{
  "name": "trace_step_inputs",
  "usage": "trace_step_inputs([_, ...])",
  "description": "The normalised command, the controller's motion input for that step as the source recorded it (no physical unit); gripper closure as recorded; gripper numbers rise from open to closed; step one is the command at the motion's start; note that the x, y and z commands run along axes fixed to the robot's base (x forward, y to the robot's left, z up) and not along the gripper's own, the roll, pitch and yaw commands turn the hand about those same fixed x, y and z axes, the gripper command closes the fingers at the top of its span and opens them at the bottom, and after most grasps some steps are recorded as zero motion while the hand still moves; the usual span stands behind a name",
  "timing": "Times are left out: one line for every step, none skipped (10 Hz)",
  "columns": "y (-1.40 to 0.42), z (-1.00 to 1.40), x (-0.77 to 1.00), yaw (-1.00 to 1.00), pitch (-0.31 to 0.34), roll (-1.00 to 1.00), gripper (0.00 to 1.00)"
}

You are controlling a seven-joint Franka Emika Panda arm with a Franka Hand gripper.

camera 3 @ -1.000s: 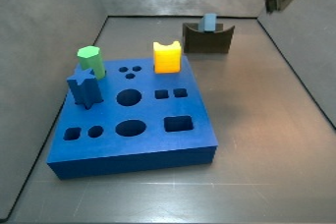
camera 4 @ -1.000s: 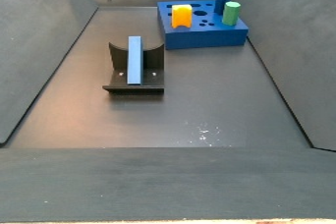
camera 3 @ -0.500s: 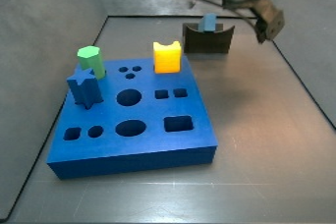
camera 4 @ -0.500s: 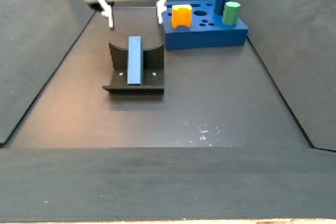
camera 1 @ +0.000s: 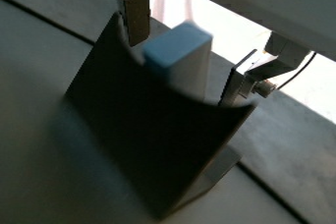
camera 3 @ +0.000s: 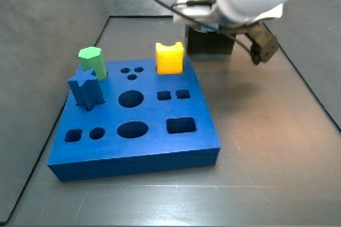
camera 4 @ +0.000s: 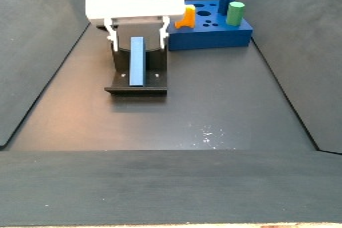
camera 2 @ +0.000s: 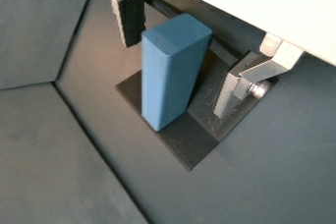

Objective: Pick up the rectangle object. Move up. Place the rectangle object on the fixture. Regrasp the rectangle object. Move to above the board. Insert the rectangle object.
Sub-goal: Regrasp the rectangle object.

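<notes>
You are looking at the slim, long light grey-blue rectangular bar, the rectangle object (camera 4: 138, 59), leaning in the fixture (camera 4: 138, 85), the small dark bracket on its base plate at the far end of the grey floor. In both wrist views the bar (camera 2: 174, 71) stands in the bracket's notch (camera 1: 157, 135), its upper end (camera 1: 178, 47) rising between the two flat silver fingers.

Your gripper (camera 2: 191, 48) sits low over the fixture with its jaws spread wide. One finger (camera 2: 130, 14) is off to one side of the bar and the other finger (camera 2: 245, 81) to the opposite side; you can see a clear gap between each dark pad and the bar, so nothing is pinched. In a side view the white gripper body (camera 4: 134, 2) hangs directly above the bar's top end, with the fingers reaching down on either side of it.

In a side view the gripper (camera 3: 224, 34) and arm cover most of the fixture (camera 3: 202, 42), and you can barely see the bar there.

The board (camera 3: 134, 131), the large thick bright-blue square slab with round, square and rectangular holes, lies close to the fixture. On it you can see a yellow notched block (camera 3: 170, 58), a green peg (camera 3: 90, 60) and a darker blue star-shaped peg (camera 3: 84, 90) standing upright. The board (camera 4: 214, 36) also shows beyond the gripper, beside the fixture.
</notes>
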Motion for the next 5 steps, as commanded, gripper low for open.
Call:
trace_step_inputs([0.01,-0.23,0.06,-0.06,0.063,0.08,0.00])
trace_step_inputs([0.00,-0.20,0.03,-0.05,0.083,0.07,0.00])
trace_step_inputs([0.00,-0.19,0.01,-0.02,0.078,0.06,0.00])
trace_step_inputs([0.00,-0.18,0.01,-0.01,0.078,0.06,0.00])
trace_step_inputs([0.01,-0.18,0.01,0.01,0.078,0.07,0.00])
